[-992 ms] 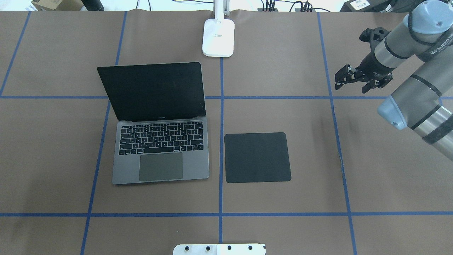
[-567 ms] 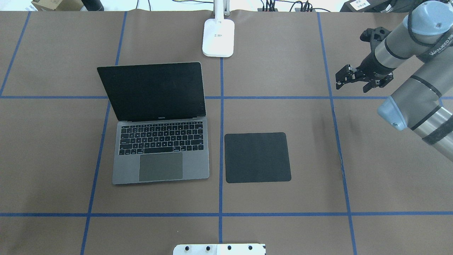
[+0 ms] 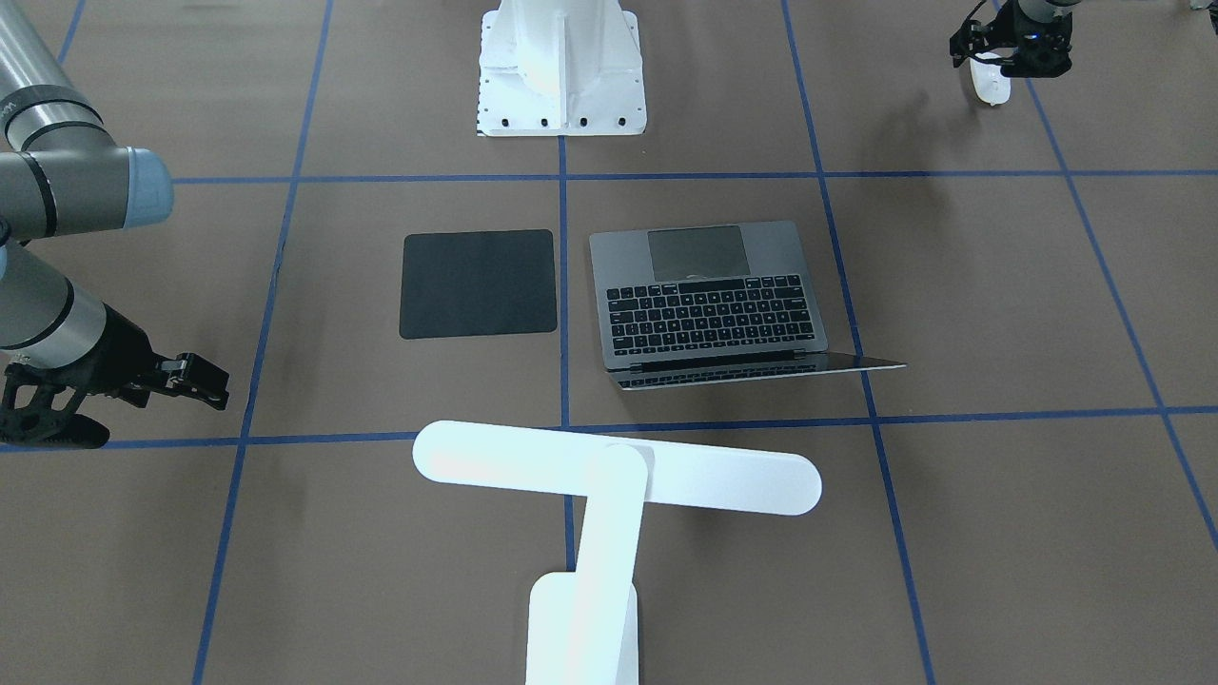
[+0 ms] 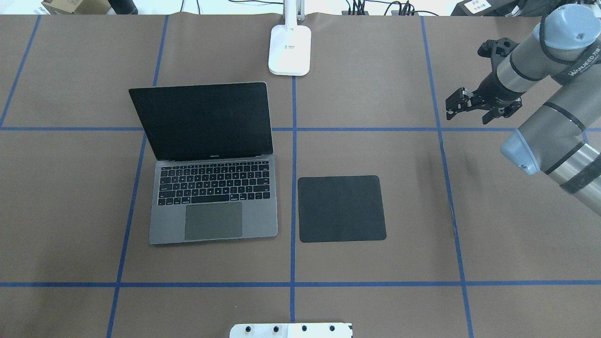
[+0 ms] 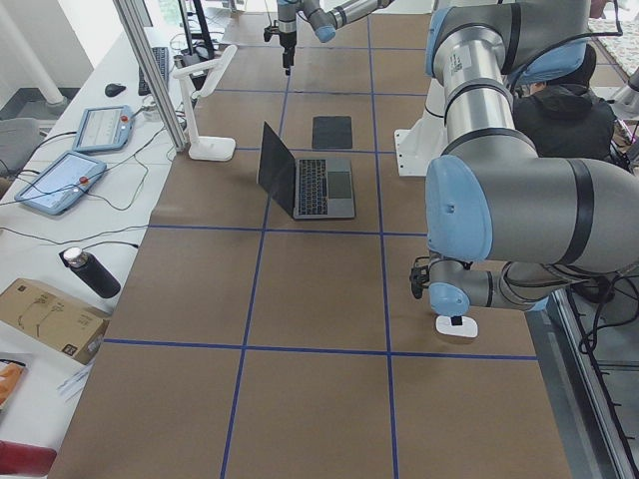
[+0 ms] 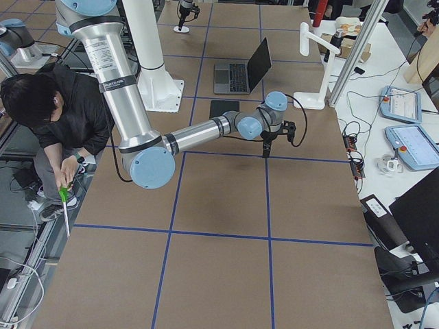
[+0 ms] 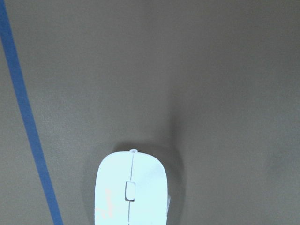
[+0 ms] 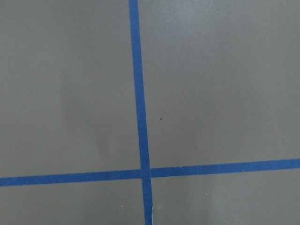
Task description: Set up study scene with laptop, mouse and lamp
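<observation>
- The left tool [image 3: 1006, 65] hovers with jaws spread just above the mouse [image 7: 131, 192], which lies on the tabletop [image 4: 375, 94] at the robot's far left.
- The laptop [image 4: 213, 202] stands open, just beside the black mouse pad [image 4: 342, 209].
- The lamp [image 3: 617, 476] stands beyond them.
- The right tool [image 4: 466, 115] hangs open, holding nothing.

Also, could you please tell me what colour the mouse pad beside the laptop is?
The mouse pad is plain black, clearest in the overhead exterior view.
</observation>
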Motion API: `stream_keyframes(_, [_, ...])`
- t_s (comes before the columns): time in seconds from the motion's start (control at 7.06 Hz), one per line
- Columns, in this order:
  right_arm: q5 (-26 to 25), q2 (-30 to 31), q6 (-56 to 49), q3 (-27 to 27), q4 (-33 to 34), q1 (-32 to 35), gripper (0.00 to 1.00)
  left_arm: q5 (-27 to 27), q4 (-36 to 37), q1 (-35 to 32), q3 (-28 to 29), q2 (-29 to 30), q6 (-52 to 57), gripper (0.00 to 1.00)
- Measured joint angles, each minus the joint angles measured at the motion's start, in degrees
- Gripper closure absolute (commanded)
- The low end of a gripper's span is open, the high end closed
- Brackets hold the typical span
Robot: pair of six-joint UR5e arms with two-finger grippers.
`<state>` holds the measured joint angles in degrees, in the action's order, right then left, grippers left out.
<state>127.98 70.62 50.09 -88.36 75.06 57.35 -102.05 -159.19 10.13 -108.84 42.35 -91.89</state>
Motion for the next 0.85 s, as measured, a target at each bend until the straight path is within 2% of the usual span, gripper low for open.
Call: stream_keyframes(0.85, [-1.78, -0.05, 0.52, -0.06, 0.0, -1.43, 0.01, 0.27, -7.25, 1.04, 6.87, 0.79, 0.07, 0.0])
